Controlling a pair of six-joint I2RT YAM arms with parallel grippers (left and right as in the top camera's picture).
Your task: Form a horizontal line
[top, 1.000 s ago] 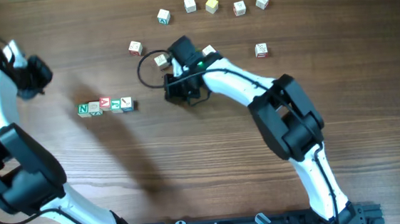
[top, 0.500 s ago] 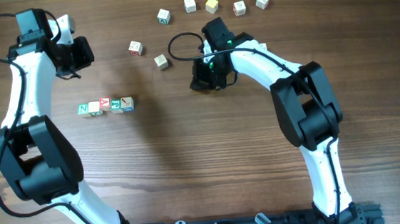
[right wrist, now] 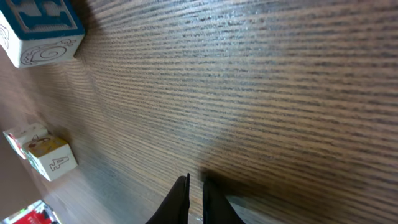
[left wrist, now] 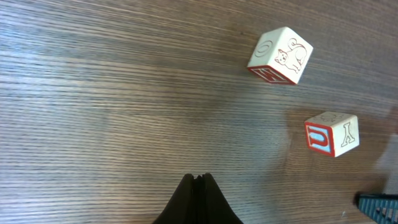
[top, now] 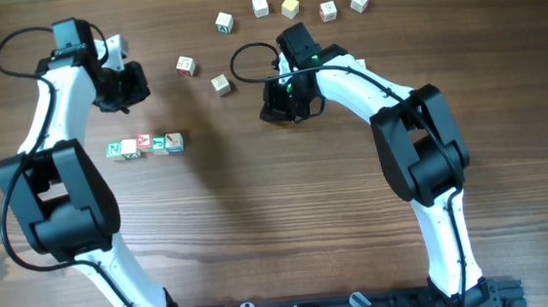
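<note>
The horizontal line (top: 144, 145) is a short row of five white letter cubes at the left middle of the table, with a green N at its left end. It shows in neither wrist view. My left gripper (top: 122, 87) is shut and empty, above the table a little beyond the row; its closed fingertips (left wrist: 200, 178) show over bare wood. My right gripper (top: 285, 102) is to the right of the row, well apart from it. Its fingers (right wrist: 194, 180) are together with only a hairline gap and hold nothing.
Two loose cubes (top: 185, 65) (top: 220, 83) lie between the grippers and show in the left wrist view (left wrist: 280, 56) (left wrist: 331, 133). Several more cubes arc along the far edge (top: 289, 7). The right wrist view shows a blue-faced cube (right wrist: 40, 31) and other cubes (right wrist: 46, 152).
My left arm has swung in from the left edge toward the right, to just beyond the row. My right gripper moved right, away from the two loose cubes, then stayed still.
</note>
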